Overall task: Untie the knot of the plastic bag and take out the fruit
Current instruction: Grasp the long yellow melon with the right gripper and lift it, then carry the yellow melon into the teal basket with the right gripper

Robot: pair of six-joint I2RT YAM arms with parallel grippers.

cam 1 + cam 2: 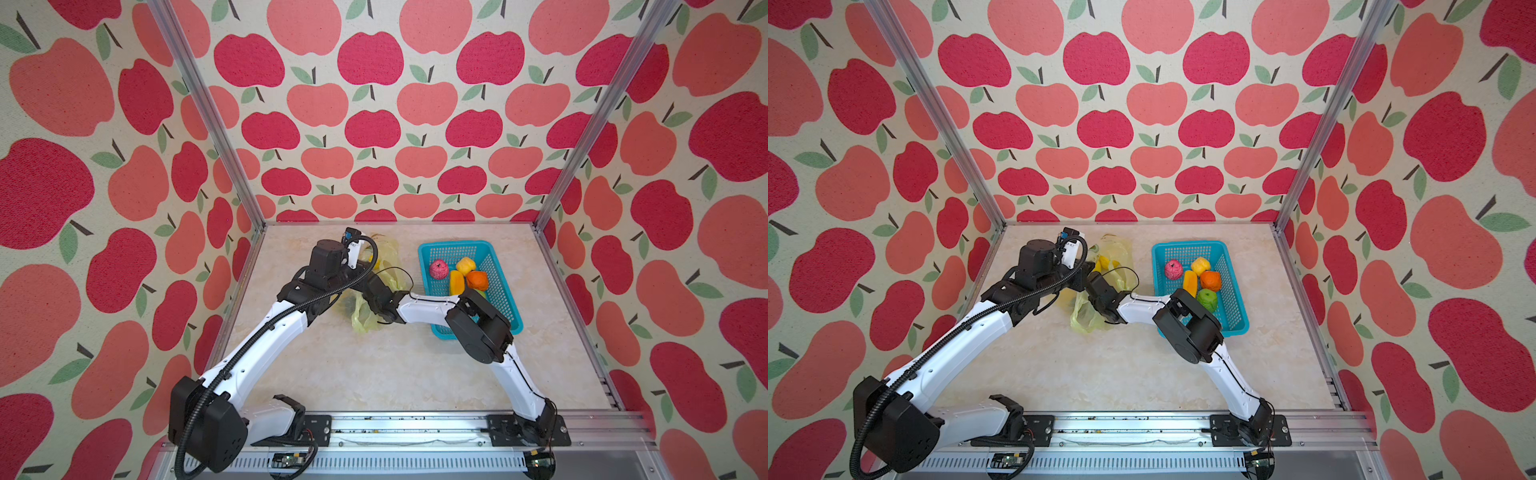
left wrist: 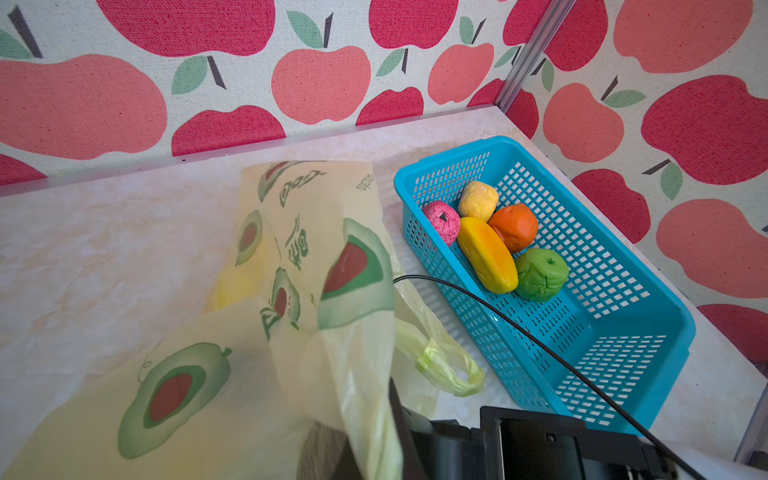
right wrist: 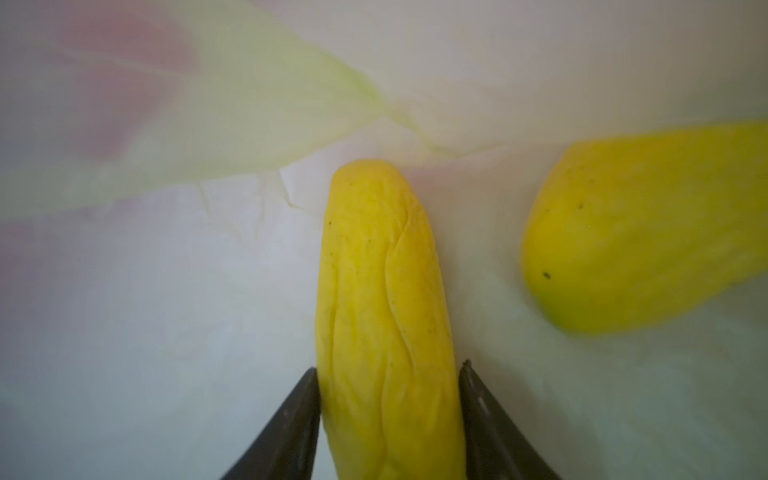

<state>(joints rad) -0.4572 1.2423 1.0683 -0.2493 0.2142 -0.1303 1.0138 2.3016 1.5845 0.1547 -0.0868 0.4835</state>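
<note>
1. The left gripper (image 1: 1089, 272) pinched the bag (image 2: 199, 415) up beside the basket (image 2: 449, 160), its fingers buried in film.
2. The right gripper (image 3: 388, 370) clamped a yellow fruit (image 3: 374, 270) inside the bag; the second fruit (image 3: 644, 228) got cut off at the edge.

A turquoise perforated basket (image 1: 453, 244) stands right of centre in both top views, on a pale marbled tabletop (image 1: 374, 365). Apple-print wallpaper (image 1: 374, 124) covers the walls above and at both sides, with aluminium posts (image 1: 208, 112) in the corners and a metal rail (image 1: 415, 430) along the bottom edge
</note>
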